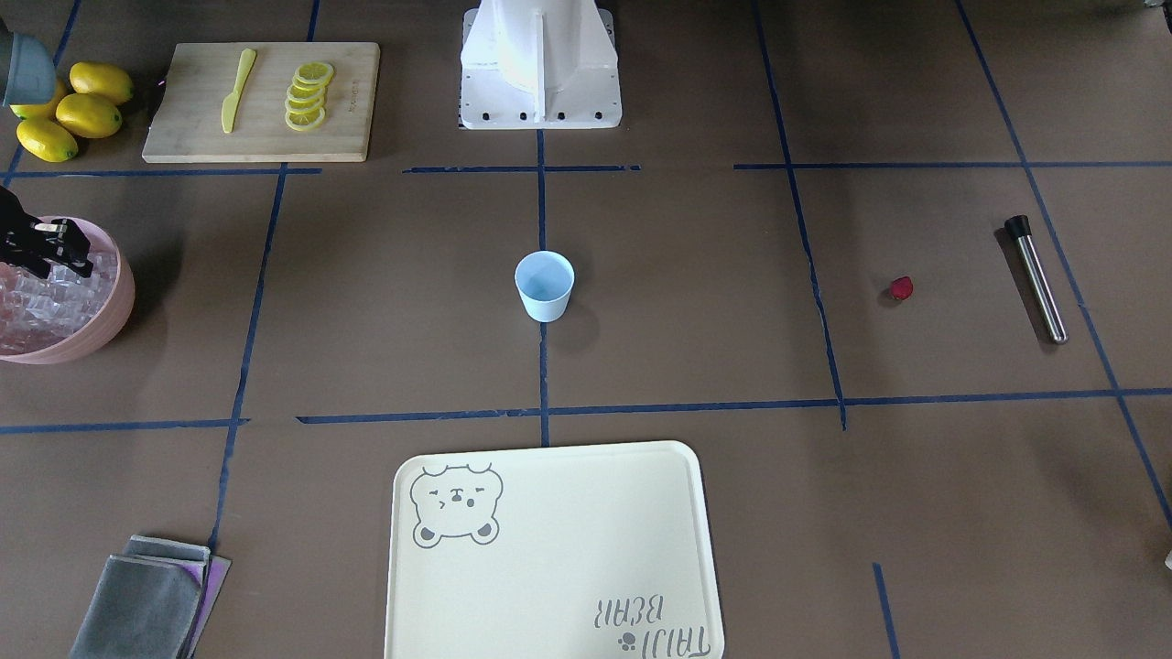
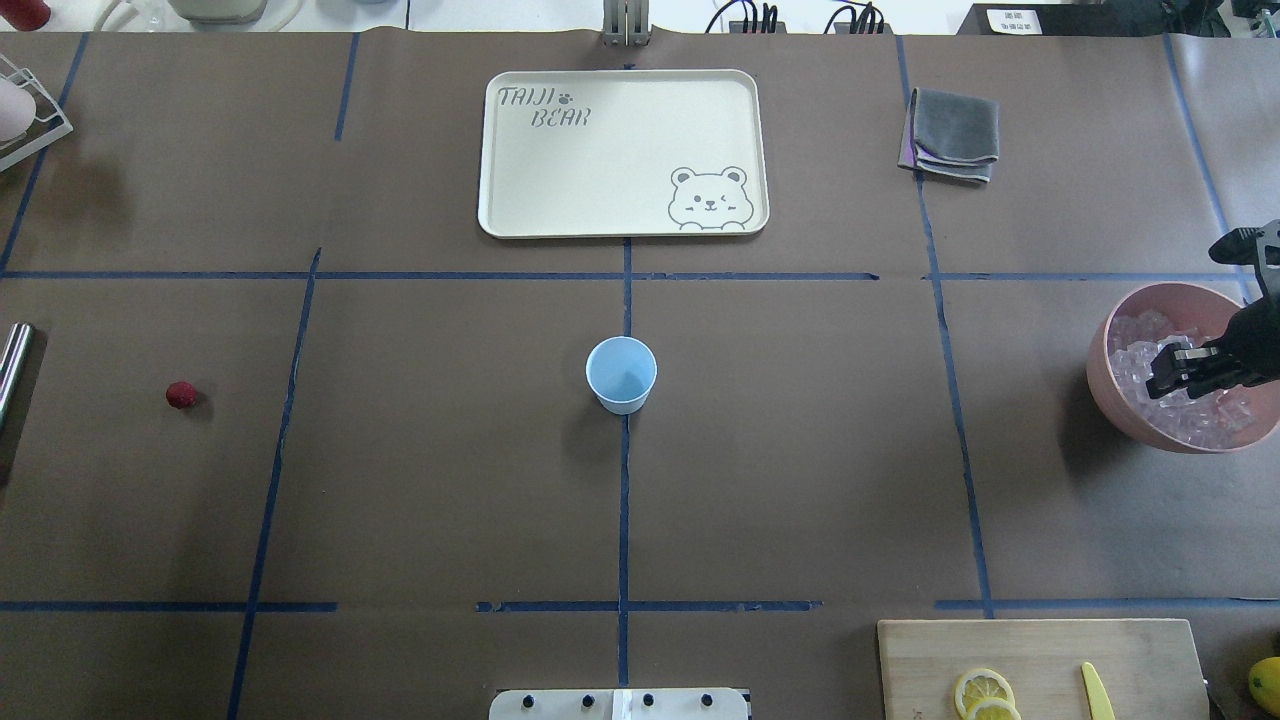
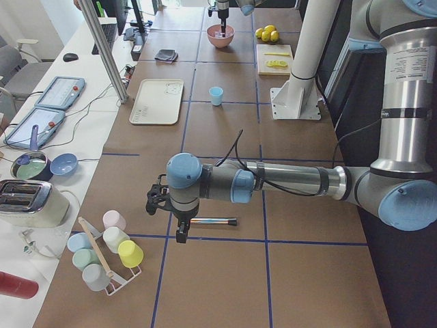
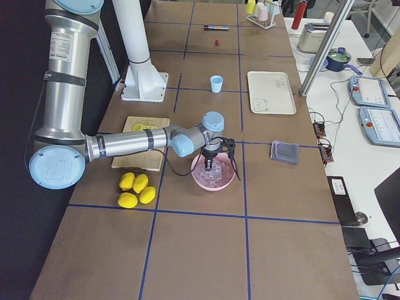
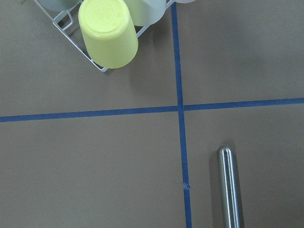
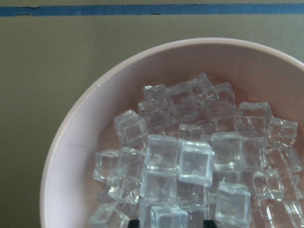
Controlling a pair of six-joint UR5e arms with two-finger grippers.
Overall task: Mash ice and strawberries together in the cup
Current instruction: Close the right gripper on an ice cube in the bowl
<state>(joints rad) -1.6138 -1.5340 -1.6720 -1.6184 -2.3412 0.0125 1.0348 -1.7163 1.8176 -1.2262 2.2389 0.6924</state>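
The pale blue cup (image 1: 545, 286) (image 2: 621, 375) stands upright and empty at the table's centre. One dark-red strawberry (image 1: 901, 289) (image 2: 181, 394) lies alone on the robot's left side. The ice (image 6: 190, 161) (image 2: 1140, 345) is piled in a pink bowl (image 6: 71, 142) (image 2: 1110, 400) on the robot's right. My right gripper (image 2: 1185, 372) (image 1: 55, 247) hangs low over that ice. It is open, with its tips on either side of a cube at the bottom edge of the right wrist view. My left gripper (image 3: 156, 201) hovers above a steel muddler (image 5: 229, 190) (image 1: 1039, 279). I cannot tell whether it is open or shut.
A cream bear tray (image 2: 620, 190) lies beyond the cup. A cutting board (image 1: 265, 128) carries lemon slices and a yellow knife, with whole lemons (image 1: 82, 114) beside it. A grey cloth (image 2: 955, 130) lies folded. A wire rack of cups (image 5: 108, 33) stands near the muddler.
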